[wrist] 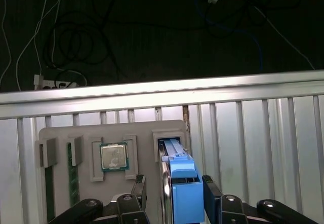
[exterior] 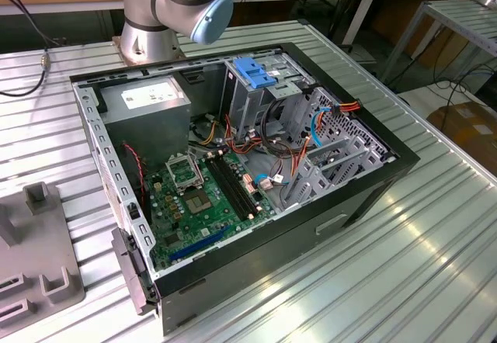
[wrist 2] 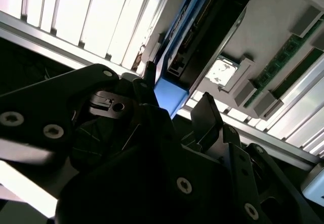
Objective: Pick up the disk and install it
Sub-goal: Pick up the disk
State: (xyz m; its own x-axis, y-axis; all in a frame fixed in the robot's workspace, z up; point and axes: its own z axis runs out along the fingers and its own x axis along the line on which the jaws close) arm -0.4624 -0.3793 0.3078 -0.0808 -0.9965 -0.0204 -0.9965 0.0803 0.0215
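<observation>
In a slot of the grey plastic tray (wrist: 144,130), the blue-railed grey-metal disk (wrist: 180,176) stands on edge, long axis running between the fingers (wrist: 140,191) of the black gripper (wrist: 174,193); these are apart (not clamping), straddling it.

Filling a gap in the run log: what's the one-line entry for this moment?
gripper: open, straddling disk | disk: on edge in tray slot, not lifted | tray: also holds a chip | computer case: open

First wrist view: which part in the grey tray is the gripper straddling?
The disk, blue-railed and standing on edge, within the open gripper; the processor lies flat in its own pocket.
</observation>
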